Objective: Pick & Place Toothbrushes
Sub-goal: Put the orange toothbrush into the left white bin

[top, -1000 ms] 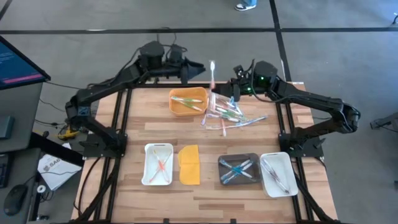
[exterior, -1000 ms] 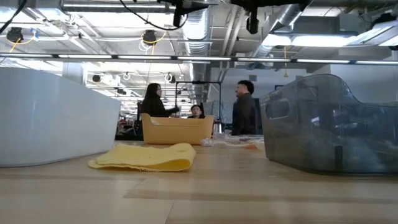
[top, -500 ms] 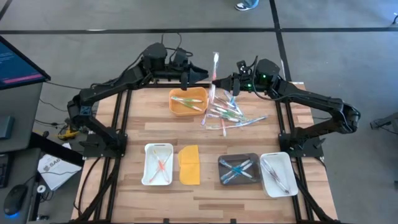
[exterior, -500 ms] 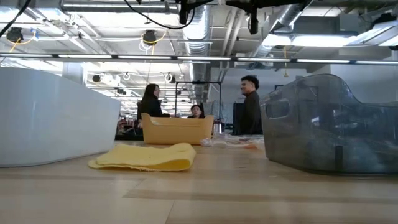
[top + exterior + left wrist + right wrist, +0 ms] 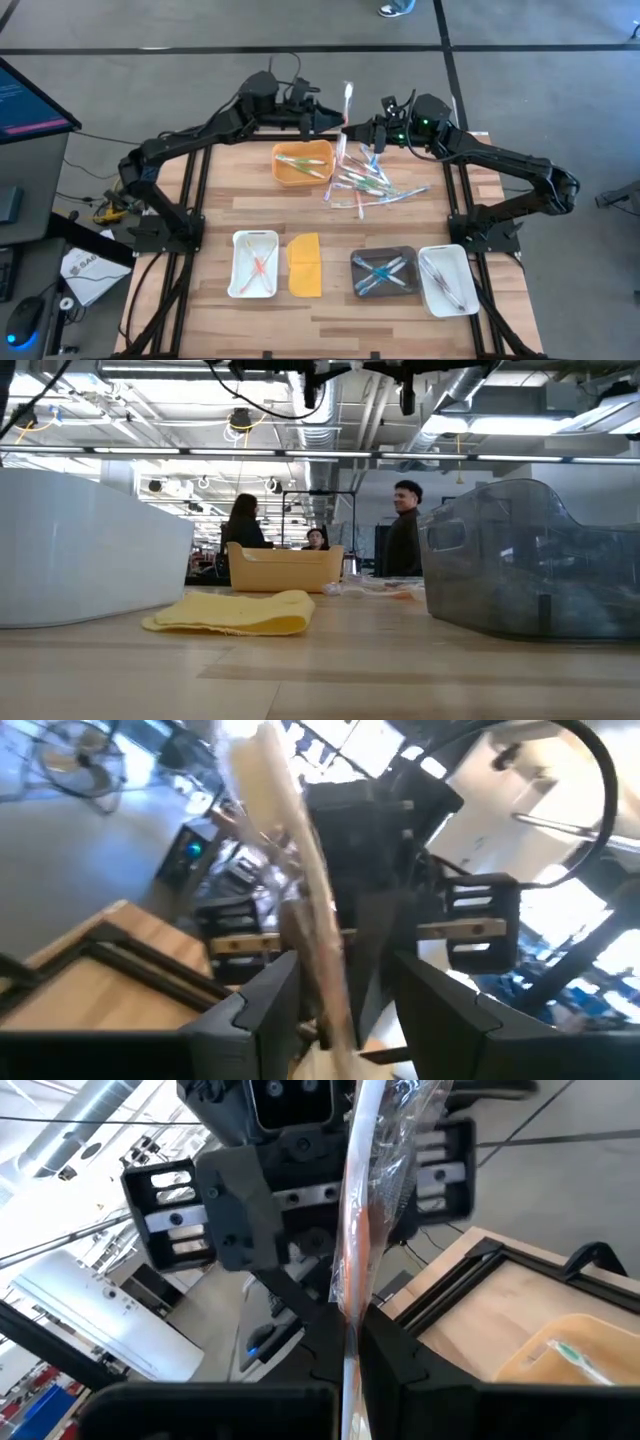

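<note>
Your right gripper (image 5: 352, 128) clamps the wrapped toothbrush (image 5: 346, 100) upright, so your open left gripper (image 5: 336, 122) can close around it.

I see grey floor (image 5: 540, 70) around wooden table (image 5: 330, 310), dark seams crossing it. Monitor (image 5: 30, 100) and keyboard (image 5: 8, 205) at desk off table's left side. My low view: open ceiling, ducts (image 5: 320, 400), long light strips (image 5: 300, 455), three people (image 5: 405, 540) standing or sitting far back. Fan (image 5: 80, 745) on floor beyond left fingers.
</note>
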You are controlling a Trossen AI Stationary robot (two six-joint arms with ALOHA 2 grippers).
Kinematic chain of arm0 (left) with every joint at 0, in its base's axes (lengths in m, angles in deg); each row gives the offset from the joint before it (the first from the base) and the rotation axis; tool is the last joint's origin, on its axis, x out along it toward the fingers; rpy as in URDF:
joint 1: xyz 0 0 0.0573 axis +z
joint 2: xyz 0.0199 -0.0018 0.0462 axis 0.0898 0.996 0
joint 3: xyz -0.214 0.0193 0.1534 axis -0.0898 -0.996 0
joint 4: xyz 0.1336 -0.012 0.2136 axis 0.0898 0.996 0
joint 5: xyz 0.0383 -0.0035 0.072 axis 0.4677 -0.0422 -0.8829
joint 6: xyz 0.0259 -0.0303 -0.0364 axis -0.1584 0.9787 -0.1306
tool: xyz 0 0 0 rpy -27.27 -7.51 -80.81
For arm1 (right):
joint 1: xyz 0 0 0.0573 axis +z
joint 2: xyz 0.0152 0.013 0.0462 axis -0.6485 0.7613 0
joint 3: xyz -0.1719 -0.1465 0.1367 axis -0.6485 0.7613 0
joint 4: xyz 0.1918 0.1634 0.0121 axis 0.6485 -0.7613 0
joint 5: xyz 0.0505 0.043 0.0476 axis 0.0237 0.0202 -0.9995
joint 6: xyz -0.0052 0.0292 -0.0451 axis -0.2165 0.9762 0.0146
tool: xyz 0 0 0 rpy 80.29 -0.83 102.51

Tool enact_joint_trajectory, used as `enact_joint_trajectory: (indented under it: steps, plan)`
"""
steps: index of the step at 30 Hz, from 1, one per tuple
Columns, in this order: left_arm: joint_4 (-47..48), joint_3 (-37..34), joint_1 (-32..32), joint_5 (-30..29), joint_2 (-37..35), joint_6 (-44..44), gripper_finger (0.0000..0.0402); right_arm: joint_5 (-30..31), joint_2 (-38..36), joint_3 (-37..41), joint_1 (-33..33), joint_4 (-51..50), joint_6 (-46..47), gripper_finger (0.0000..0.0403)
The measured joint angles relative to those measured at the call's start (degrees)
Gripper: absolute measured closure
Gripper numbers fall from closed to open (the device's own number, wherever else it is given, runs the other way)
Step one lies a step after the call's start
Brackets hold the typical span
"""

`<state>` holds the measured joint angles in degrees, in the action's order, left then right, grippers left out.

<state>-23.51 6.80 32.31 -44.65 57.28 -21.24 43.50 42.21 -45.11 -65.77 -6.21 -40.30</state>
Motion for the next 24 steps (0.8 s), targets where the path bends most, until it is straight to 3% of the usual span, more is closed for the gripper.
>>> enact_joint_trajectory:
  steps: [12, 24]
  plan:
    - [-4.57, 0.0, 0.26, 0.92, 1.33, 1.82, 0.0247, 0.64, 0.0, 0.0, -0.04, -1.22, -0.11, 0.0397]
    - [-5.67, 0.0, -0.18, -2.39, 1.95, 1.93, 0.0247, 0.7, 0.0, 0.0, -0.28, -1.85, 0.02, 0.0397]
